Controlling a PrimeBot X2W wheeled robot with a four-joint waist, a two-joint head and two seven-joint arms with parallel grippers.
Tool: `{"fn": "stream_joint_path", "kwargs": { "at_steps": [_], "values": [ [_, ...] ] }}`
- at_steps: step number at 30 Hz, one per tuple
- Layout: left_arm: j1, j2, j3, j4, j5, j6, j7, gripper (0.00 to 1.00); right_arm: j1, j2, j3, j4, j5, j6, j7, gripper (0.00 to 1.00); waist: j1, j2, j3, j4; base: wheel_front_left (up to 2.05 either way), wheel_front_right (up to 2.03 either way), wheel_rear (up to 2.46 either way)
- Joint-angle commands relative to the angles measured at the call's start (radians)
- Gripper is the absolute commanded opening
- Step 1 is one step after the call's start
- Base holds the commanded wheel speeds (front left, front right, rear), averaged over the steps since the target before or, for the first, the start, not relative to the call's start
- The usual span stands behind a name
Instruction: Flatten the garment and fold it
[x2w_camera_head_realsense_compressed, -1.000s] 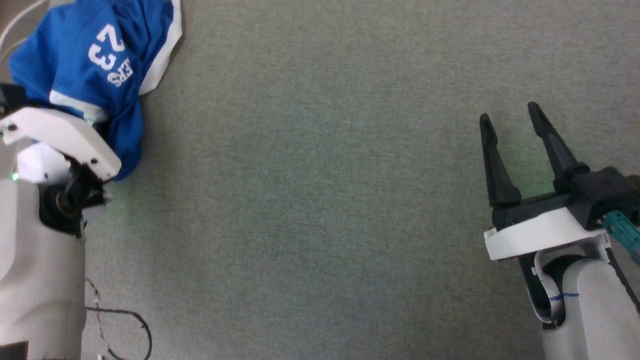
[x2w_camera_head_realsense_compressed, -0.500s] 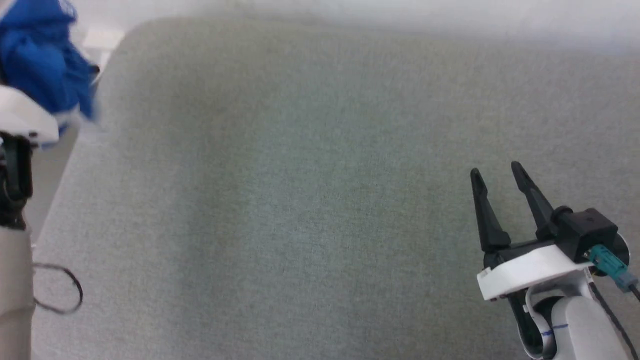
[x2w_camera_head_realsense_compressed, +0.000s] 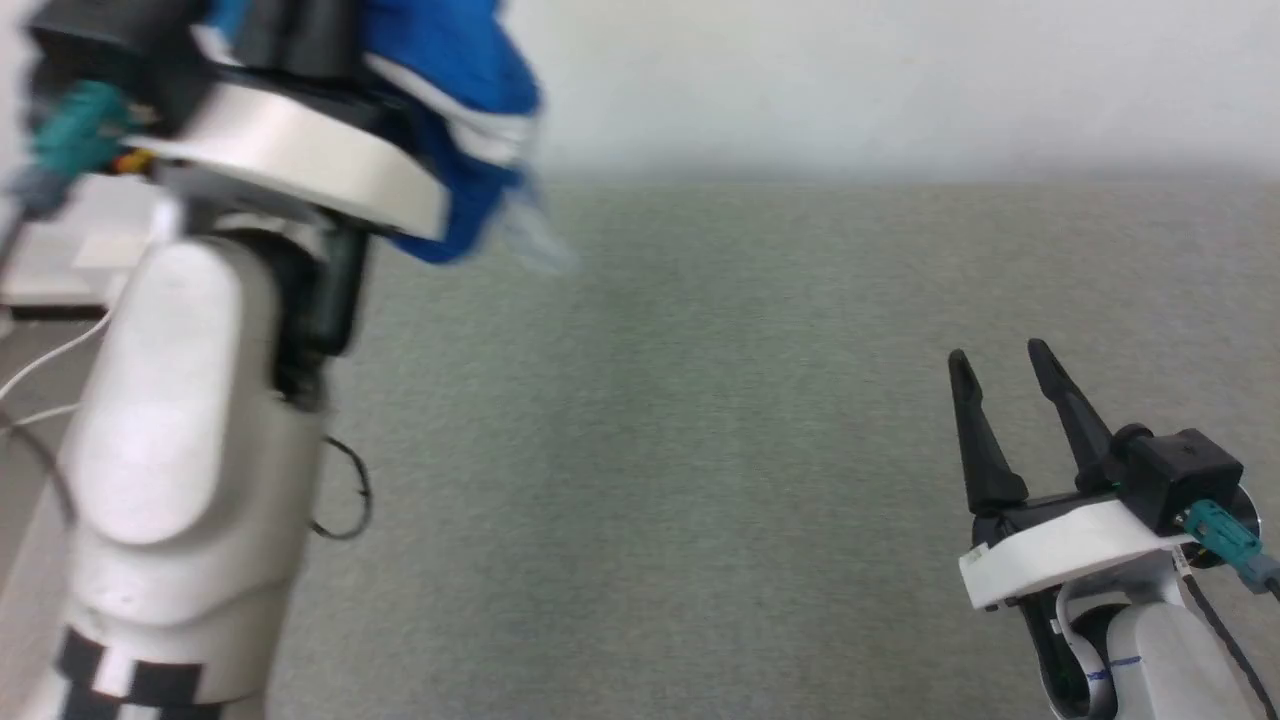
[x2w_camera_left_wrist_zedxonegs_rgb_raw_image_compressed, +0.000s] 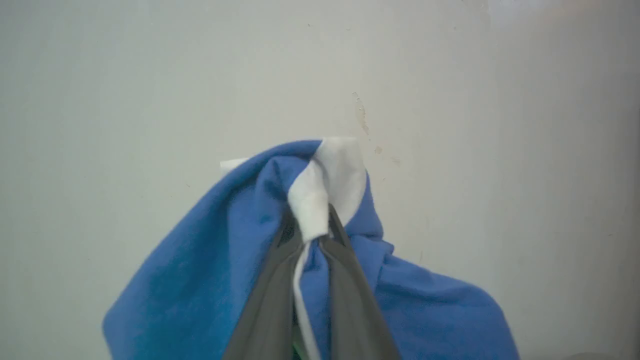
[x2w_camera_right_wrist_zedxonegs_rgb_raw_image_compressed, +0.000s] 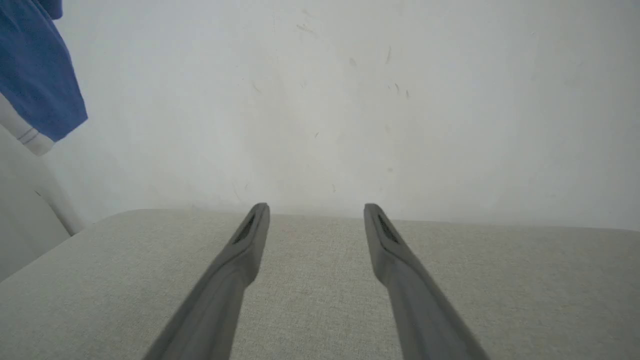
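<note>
Likely light, limp and slippery, the shorts (x2w_camera_left_wrist_zedxonegs_rgb_raw_image_compressed: 200, 285) dangle from the clenched left gripper (x2w_camera_left_wrist_zedxonegs_rgb_raw_image_compressed: 312, 223); the spread, empty right gripper (x2w_camera_head_realsense_compressed: 998, 355) could pinch a loose edge.

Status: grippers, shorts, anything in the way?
Left gripper shut on shorts, bunched, hanging in air. Right gripper open, empty, over grey surface. Black cable loop beside left arm.

Nothing legible: no text, number, brand or sign. On the garment (x2w_camera_left_wrist_zedxonegs_rgb_raw_image_compressed: 190, 285), bunched and partly blurred, just plain blue cloth and white trim, no readable print.
</note>
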Motion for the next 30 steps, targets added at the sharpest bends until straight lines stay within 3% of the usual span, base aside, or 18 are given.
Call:
{"fn": "stream_joint_path", "kwargs": {
  "at_steps": [1,8,14,19,20,21,25,30],
  "values": [
    [0.000,-0.025,-0.024,0.020,-0.009,-0.011,0.004,0.00,0.004,0.000,-0.001,-0.001,0.005,0.005,-0.001,1.00,0.0001,-0.0002,-0.004,-0.133,0.00,0.00,0.00],
    [0.068,-0.099,-0.118,0.170,-0.066,-0.057,0.072,0.00,-0.003,0.000,0.004,-0.002,0.015,0.005,0.002,1.00,0.0001,-0.0002,0.025,-0.243,0.00,0.00,0.00],
    [0.158,-0.108,-0.223,0.394,-0.121,-0.108,0.315,0.00,-0.011,0.000,0.011,0.002,0.028,0.005,0.002,1.00,0.0001,-0.0002,0.060,-0.311,0.00,0.00,0.00],
    [0.206,-0.102,-0.272,0.515,-0.148,-0.110,0.496,0.00,-0.011,0.000,0.016,0.011,0.034,0.005,0.000,1.00,0.0001,-0.0002,0.070,-0.323,0.00,0.00,0.00],
    [0.214,-0.103,-0.276,0.525,-0.153,-0.107,0.520,0.35,-0.011,0.000,0.016,0.013,0.033,0.005,0.000,1.00,0.0001,-0.0002,0.069,-0.320,0.00,0.00,0.00],
    [0.220,-0.103,-0.279,0.527,-0.156,-0.106,0.532,0.98,-0.010,0.000,0.017,0.014,0.032,0.005,0.002,1.00,0.0001,-0.0002,0.068,-0.316,0.00,0.00,0.00],
    [0.242,-0.098,-0.252,0.478,-0.154,-0.083,0.438,1.00,-0.012,0.000,0.023,0.013,0.027,0.005,0.010,1.00,0.0001,-0.0002,0.056,-0.289,0.00,0.00,0.00],
    [0.315,-0.100,-0.176,0.345,-0.142,-0.054,0.126,1.00,-0.016,0.000,0.039,-0.002,0.021,0.005,0.014,1.00,0.0001,-0.0002,0.033,-0.241,0.00,0.00,0.00]
  ]
}}
